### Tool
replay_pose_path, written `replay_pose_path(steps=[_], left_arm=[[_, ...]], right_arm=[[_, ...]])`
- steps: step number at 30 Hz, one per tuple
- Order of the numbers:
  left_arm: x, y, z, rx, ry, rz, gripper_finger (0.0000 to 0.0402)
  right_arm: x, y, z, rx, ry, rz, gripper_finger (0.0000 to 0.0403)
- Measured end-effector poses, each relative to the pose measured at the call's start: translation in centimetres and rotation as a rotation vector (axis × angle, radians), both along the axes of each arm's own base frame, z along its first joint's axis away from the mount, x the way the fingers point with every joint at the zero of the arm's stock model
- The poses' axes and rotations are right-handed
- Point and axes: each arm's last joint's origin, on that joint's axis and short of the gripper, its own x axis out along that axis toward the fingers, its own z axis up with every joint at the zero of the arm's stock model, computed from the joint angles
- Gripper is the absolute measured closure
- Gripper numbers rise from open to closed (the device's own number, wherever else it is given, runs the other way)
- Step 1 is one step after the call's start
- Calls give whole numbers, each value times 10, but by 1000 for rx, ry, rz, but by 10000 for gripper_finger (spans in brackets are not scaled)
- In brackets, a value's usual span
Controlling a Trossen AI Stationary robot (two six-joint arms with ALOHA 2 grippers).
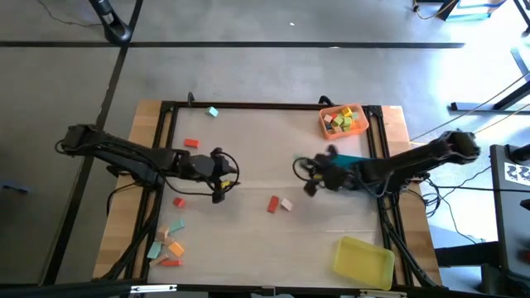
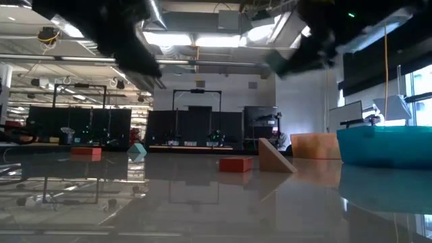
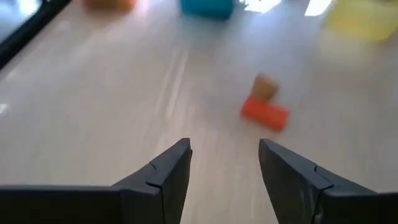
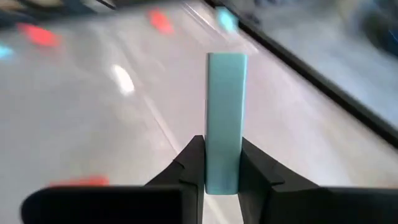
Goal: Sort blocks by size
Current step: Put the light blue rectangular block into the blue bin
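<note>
Left gripper [image 1: 219, 184], left of centre in the high view: we found its fingers [image 3: 168, 171] parted, nothing between. Right gripper [image 4: 222, 163], right of centre: clamped on a pale teal bar [image 4: 225, 118]. Orange tray [image 1: 343, 120], upper right: assorted blocks [image 1: 341, 118]. Yellow tray [image 1: 363, 261], lower right

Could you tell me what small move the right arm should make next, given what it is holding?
Probably carry the teal bar to a tray and release it there. The right gripper is shut on that bar, above the table's middle right, beside the blue tray. Which tray suits its size I cannot tell.
</note>
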Motion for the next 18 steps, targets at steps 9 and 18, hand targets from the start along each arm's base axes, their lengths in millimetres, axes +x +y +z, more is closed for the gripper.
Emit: replay_pose_path(steps=[9,18], left_arm=[[0,2,-12,18,85,82,227],[0,2,-13,23,94,82,227]], right_arm=[[-67,-17,-18,216,294,-442,341],[-78,-27,-41,402,460,-600,340]])
